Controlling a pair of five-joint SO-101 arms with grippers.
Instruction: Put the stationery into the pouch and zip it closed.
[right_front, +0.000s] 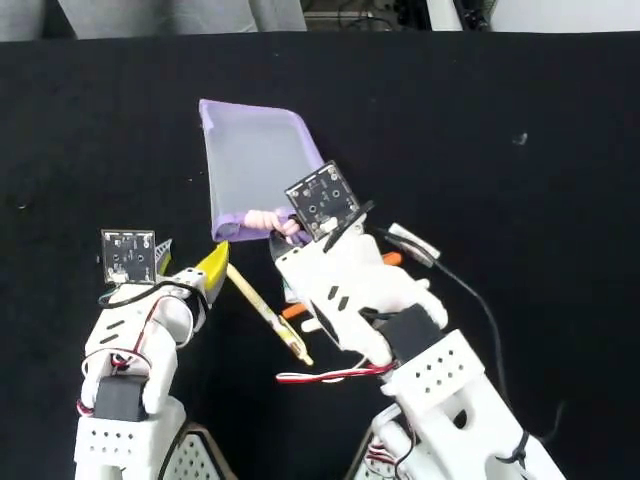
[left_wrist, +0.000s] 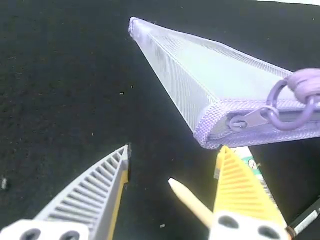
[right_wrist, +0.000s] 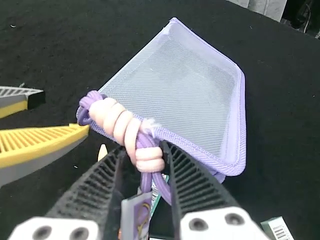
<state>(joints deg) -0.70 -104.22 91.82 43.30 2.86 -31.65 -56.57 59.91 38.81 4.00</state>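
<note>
right claw (right_wrist: 142, 148): clamped on the pink and purple cord (right_wrist: 131, 131) at the pouch's near end, a black finger on each side of it
left claw (left_wrist: 173, 148): wide open, gripping nothing; its yellow finger sits just beside the pouch's near corner
pouch (right_front: 255, 160): purple mesh, on the black table (right_front: 520, 200) ahead of both arms, near edge at the right claw
zip pull (left_wrist: 250, 119): at the pouch's near corner with a ring through it; zip open or closed, cannot tell
pencil (right_front: 262, 310): on the table between the arms, outside the pouch, tip between the left claw's fingers, close to the yellow one
orange pieces (right_front: 294, 311): under the right arm, mostly hidden
</note>
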